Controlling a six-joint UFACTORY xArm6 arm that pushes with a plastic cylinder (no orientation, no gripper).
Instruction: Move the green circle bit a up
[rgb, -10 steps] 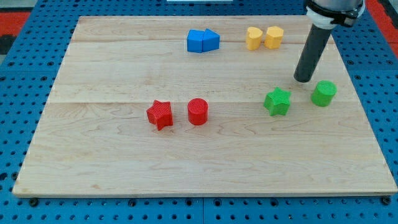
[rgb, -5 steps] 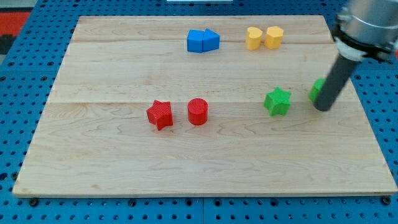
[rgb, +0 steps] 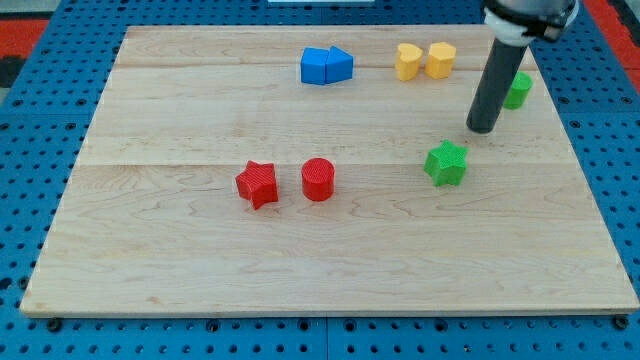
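The green circle (rgb: 518, 90) stands near the board's right edge, partly hidden behind my rod. My tip (rgb: 482, 128) rests on the board below and left of the green circle, and just above and right of the green star (rgb: 446, 163). The tip is apart from the star; whether the rod touches the circle I cannot tell.
Two blue blocks (rgb: 326, 66) sit together at the top middle. Two yellow blocks (rgb: 424, 60) sit side by side at the top right. A red star (rgb: 257, 184) and a red circle (rgb: 318, 179) stand left of centre. The board's right edge (rgb: 568, 140) is close to the green circle.
The green circle has moved up the board, from beside the green star to near the top right. My tip swung below the circle, then moved up and left.
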